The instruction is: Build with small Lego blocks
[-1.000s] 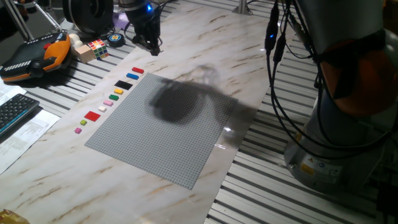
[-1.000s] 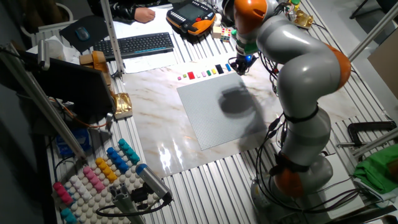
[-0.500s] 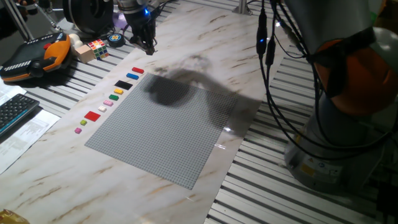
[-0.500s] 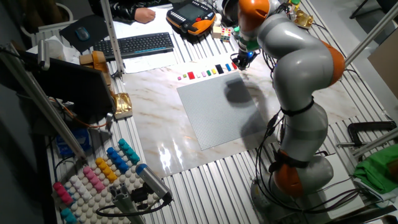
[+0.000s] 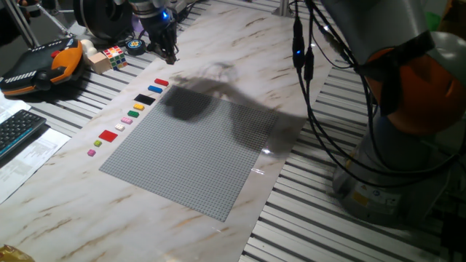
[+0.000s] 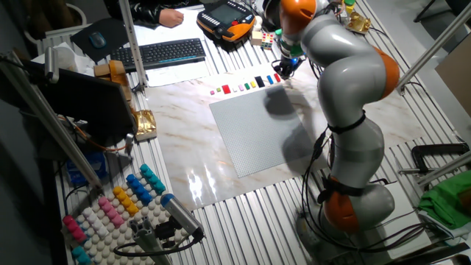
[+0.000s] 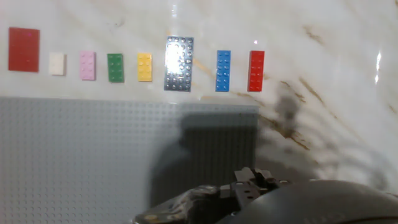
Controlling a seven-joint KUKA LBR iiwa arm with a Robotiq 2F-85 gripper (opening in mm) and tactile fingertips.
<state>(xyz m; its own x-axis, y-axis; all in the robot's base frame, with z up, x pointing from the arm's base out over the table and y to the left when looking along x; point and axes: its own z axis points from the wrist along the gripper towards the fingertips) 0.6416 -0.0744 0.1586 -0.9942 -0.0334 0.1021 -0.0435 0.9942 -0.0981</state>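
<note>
The small Lego blocks lie in a row on the marble beside the grey baseplate (image 5: pixel 196 145). The hand view shows a large red block (image 7: pixel 23 49), then white (image 7: pixel 56 63), pink (image 7: pixel 87 65), green (image 7: pixel 115 67), yellow (image 7: pixel 144 67), a glare-lit black block (image 7: pixel 179 55), blue (image 7: pixel 223 70) and red (image 7: pixel 256 71). My gripper (image 5: pixel 167 52) hangs above the table just beyond the red end block (image 5: pixel 161 83). Its fingers taper to one point with nothing between them. The other fixed view puts my gripper (image 6: pixel 284 68) by the row's right end (image 6: pixel 274 79).
A multicoloured puzzle cube (image 5: pixel 113 55) and an orange-black teach pendant (image 5: pixel 44 67) lie beyond the row. A keyboard (image 5: pixel 14 131) and papers sit at the left edge. The arm's base (image 5: pixel 393 167) and hanging cables (image 5: pixel 306 65) stand to the right of the baseplate.
The gripper has shifted left along the table's far side, ending beyond the red end block. The arm's shadow on the baseplate slid left with it. No block moved.
</note>
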